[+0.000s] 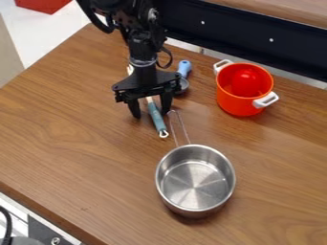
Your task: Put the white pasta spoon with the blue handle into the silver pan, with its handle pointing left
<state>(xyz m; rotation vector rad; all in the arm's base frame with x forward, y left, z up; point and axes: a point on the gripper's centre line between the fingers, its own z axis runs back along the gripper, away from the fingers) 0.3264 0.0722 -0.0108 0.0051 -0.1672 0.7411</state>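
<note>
The gripper (150,109) hangs at the upper middle of the camera view, pointing down, with its two fingers apart. Between and below them lies a utensil with a teal handle (156,118) ending in a white loop; part of it is hidden behind the gripper. Whether the fingers touch it I cannot tell. Just below and right of the gripper stands a steel saucepan (195,179), its wire handle (180,128) directed up toward the gripper. Behind the gripper to the right is a utensil with a blue handle (184,68), partly hidden.
An orange-red pot (243,91) with white side handles stands at the right on the wooden table (70,139). A dark rail (256,40) runs along the back. A red object (43,5) is at the far upper left, and a cable (6,225) shows at the lower left.
</note>
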